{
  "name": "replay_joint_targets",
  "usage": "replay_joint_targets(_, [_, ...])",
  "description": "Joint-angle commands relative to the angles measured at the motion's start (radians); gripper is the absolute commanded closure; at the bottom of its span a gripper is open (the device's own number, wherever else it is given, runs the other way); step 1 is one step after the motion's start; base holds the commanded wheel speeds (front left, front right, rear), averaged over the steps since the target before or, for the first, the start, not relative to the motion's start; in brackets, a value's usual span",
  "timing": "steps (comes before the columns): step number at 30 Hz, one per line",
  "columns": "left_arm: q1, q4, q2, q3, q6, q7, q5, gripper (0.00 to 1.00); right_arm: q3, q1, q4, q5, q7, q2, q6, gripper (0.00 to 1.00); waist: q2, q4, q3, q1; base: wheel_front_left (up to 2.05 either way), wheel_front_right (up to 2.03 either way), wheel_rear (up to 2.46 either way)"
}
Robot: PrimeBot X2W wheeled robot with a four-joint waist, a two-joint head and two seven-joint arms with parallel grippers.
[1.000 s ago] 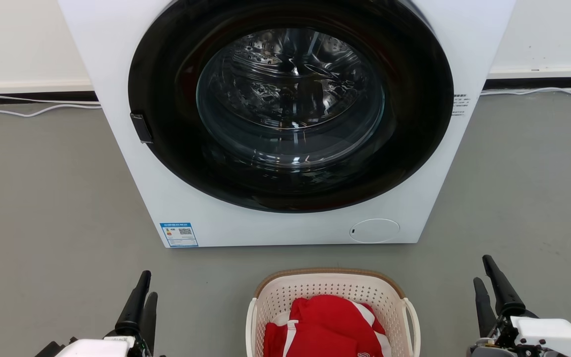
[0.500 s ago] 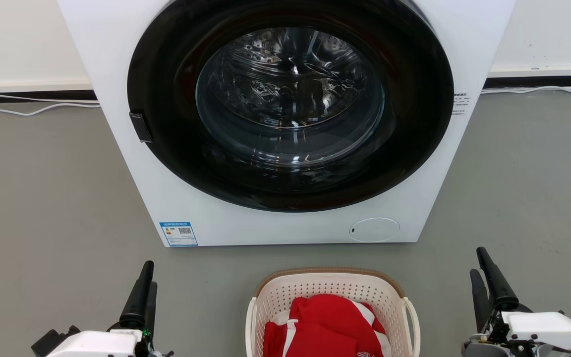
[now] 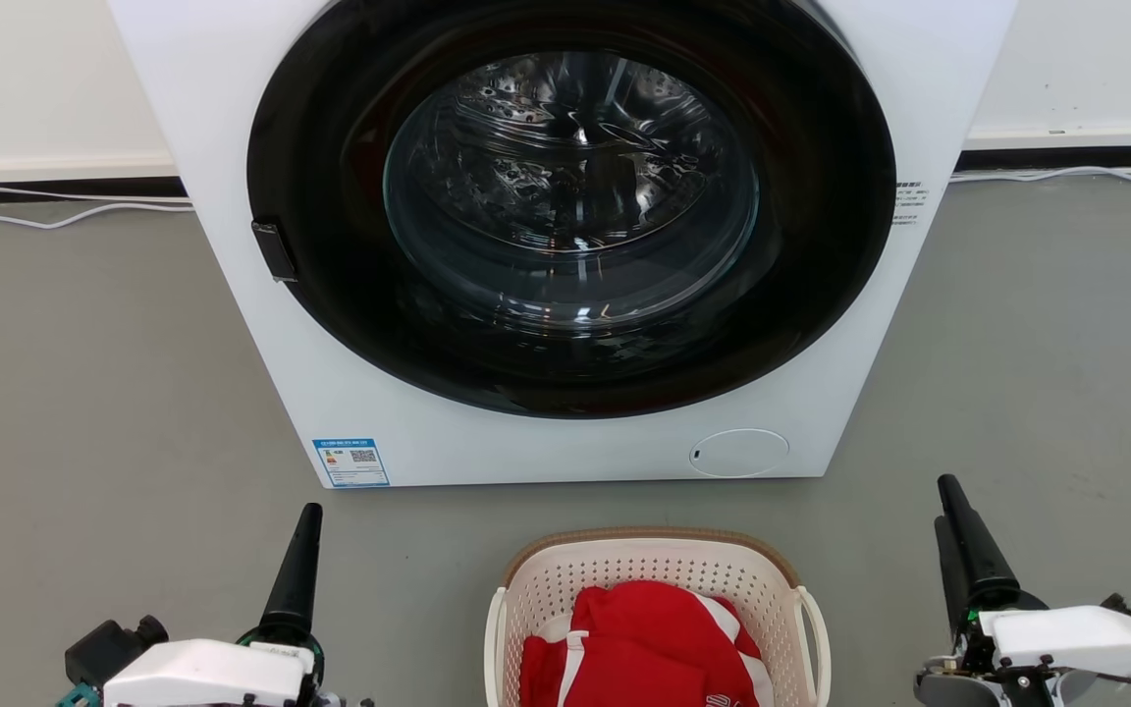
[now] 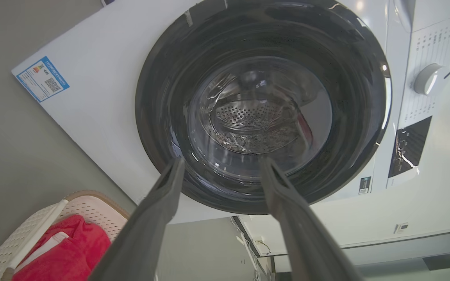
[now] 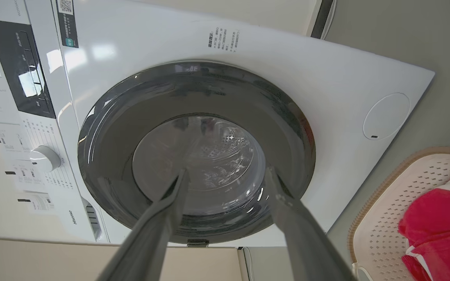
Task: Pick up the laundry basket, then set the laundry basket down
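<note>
The laundry basket (image 3: 565, 581) is cream-white and perforated with a brown rim and white loop handles. It stands on the grey floor at the bottom centre of the head view, holding a red and white garment (image 3: 644, 638). My left gripper (image 3: 305, 540) hovers to the basket's left and my right gripper (image 3: 953, 530) to its right, both apart from it and pointing toward the washing machine. In the left wrist view the gripper (image 4: 222, 160) is open and empty, with the basket (image 4: 96, 207) at lower left. My right gripper (image 5: 227, 171) is likewise open and empty, the basket (image 5: 397, 187) at lower right.
A white front-loading washing machine (image 3: 350, 393) with a round dark glass door (image 3: 570, 206) stands just beyond the basket. White cables (image 3: 65, 221) run along the floor by the back wall. Grey floor lies on both sides of the basket.
Both grippers have moved forward and slightly inward toward the basket's sides. The left gripper has turned, so its fingers line up one behind the other. The basket has not moved.
</note>
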State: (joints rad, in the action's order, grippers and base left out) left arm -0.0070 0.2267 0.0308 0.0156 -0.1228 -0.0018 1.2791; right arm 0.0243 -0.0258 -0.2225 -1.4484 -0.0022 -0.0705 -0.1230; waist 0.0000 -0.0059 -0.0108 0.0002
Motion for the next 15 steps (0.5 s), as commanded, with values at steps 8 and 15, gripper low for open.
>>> replay_joint_targets(8, [-0.048,-0.056,0.007,-0.011,0.002,-0.031,-0.168,0.0,-0.038,-0.054,0.054,0.16,-0.034,-0.037,-0.003,0.0,0.0,-0.003,-0.001,-0.0002,0.0,0.0,0.0])
replay_joint_targets(15, [-0.049,-0.072,0.008,-0.027,0.027,-0.052,-0.295,0.0,-0.029,-0.054,0.058,0.353,-0.055,-0.035,-0.003,0.0,0.0,-0.005,-0.002,-0.0002,0.0,0.0,0.0])
